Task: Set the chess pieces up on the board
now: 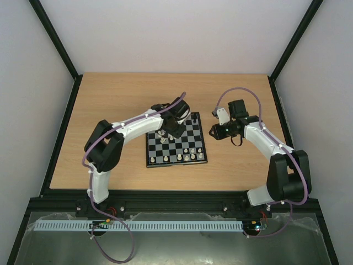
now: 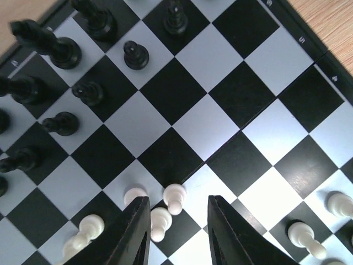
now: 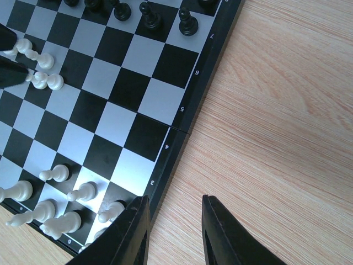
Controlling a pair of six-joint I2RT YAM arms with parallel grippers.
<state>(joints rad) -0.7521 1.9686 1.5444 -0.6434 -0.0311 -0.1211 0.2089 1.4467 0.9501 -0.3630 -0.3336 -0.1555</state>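
Note:
The small checkered board (image 1: 194,144) lies mid-table. My left gripper (image 2: 177,218) is open and hovers low over its left-middle squares. Two cream pawns (image 2: 174,197) stand between its fingers, near the left finger (image 2: 135,229); a third cream pawn (image 2: 134,194) sits just past that finger's tip. Black pieces (image 2: 62,52) stand in the upper left of the left wrist view. My right gripper (image 3: 175,207) is open and empty over the wood just off the board's right edge (image 3: 179,130). Several cream pieces (image 3: 83,192) stand on the near rows, black ones (image 3: 150,20) at the far rows.
The board lies on a wooden table (image 1: 110,105) walled by black frame posts (image 1: 55,41) and white panels. The left arm (image 1: 129,130) reaches in over the board's left side; the right arm (image 1: 265,141) bends in from the right.

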